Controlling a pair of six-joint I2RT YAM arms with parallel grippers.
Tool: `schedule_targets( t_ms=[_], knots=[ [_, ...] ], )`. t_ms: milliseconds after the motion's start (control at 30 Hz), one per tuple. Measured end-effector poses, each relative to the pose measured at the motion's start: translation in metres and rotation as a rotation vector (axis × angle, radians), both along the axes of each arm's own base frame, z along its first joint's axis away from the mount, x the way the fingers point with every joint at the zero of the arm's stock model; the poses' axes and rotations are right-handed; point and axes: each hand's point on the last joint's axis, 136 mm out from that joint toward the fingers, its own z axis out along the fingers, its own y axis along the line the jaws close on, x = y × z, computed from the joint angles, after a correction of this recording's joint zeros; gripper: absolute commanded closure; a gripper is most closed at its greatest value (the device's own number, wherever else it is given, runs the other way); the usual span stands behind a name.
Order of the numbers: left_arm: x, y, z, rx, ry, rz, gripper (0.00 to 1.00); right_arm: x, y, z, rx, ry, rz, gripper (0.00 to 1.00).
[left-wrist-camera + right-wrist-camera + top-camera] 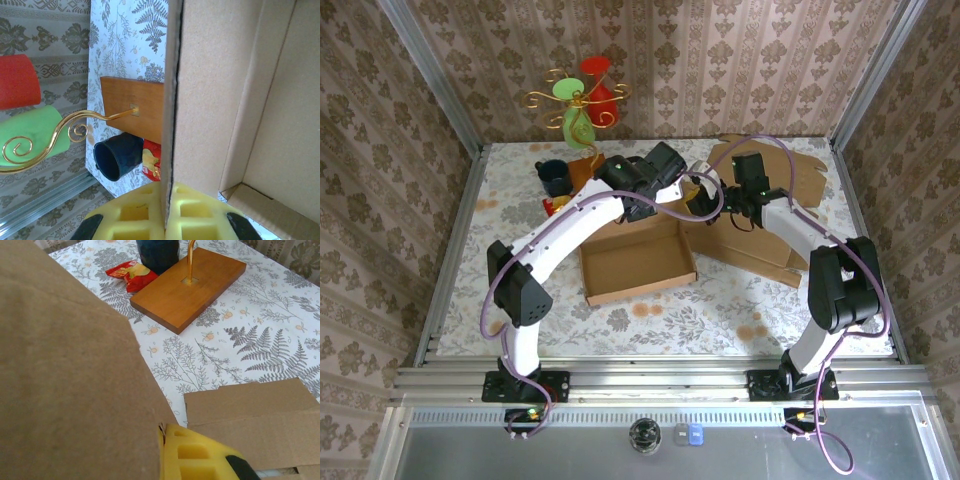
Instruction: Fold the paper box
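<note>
The paper box is brown cardboard, with an open tray in mid-table and flat panels spreading right. My left gripper is at the tray's far wall. In the left wrist view it is shut, with both yellow fingers pinching the upright wall edge. My right gripper is over the flat panels to the right. In the right wrist view it is shut on a raised cardboard flap, which hides one finger; the other yellow finger shows beside it.
A wooden base holding a gold wire stand with a red and a green cup stands at the back left. A dark cup and a red snack packet lie next to it. Metal rails and patterned walls border the table.
</note>
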Motion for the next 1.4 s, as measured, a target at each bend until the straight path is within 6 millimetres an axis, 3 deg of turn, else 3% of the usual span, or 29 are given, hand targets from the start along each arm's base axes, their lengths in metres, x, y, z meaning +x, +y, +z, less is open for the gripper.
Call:
schedule_targets(
  t_ms=[67,200,267,400,567,667,800,900,967,1067,1167,1267,1400],
  knots=[
    [0.0,0.0,0.0,-0.001,-0.003,0.004,1.0,0.0,0.0,0.0,-0.003,-0.004,0.0,1.0],
    [0.002,0.0,0.004,-0.029,-0.013,0.033,0.56,0.002,0.0,-0.001,-0.018,-0.017,-0.006,1.0],
    [0.004,-0.002,0.013,-0.073,-0.036,0.069,0.4,0.001,-0.001,-0.005,-0.028,-0.011,-0.012,1.0],
    [0.008,0.003,0.032,-0.187,-0.076,0.183,0.32,0.0,-0.003,-0.009,-0.041,-0.014,-0.015,1.0],
    [0.001,0.045,0.056,-0.337,-0.102,0.383,0.24,0.0,-0.003,-0.009,-0.043,-0.021,-0.012,1.0],
    [-0.019,0.096,0.07,-0.445,-0.125,0.531,0.12,0.0,-0.003,-0.008,-0.042,-0.025,-0.012,1.0],
    [-0.056,0.18,0.07,-0.612,-0.139,0.79,0.15,0.001,-0.003,-0.008,-0.042,-0.025,-0.013,1.0],
    [-0.086,0.226,0.039,-0.673,-0.105,0.955,0.23,0.0,-0.003,-0.01,-0.042,-0.025,-0.013,1.0],
    [-0.102,0.241,0.011,-0.698,-0.044,1.028,0.31,0.0,-0.003,-0.01,-0.042,-0.027,-0.013,1.0],
    [-0.112,0.253,-0.031,-0.74,0.046,1.114,0.38,0.0,-0.003,-0.01,-0.042,-0.027,-0.013,1.0],
    [-0.11,0.254,-0.058,-0.783,0.109,1.137,0.38,0.0,-0.003,-0.01,-0.042,-0.027,-0.013,1.0],
    [-0.1,0.25,-0.067,-0.836,0.13,1.115,0.37,0.0,-0.003,-0.01,-0.042,-0.027,-0.013,1.0],
    [-0.071,0.237,-0.061,-0.912,0.118,1.019,0.34,0.0,-0.003,-0.01,-0.042,-0.027,-0.013,1.0]
  ],
)
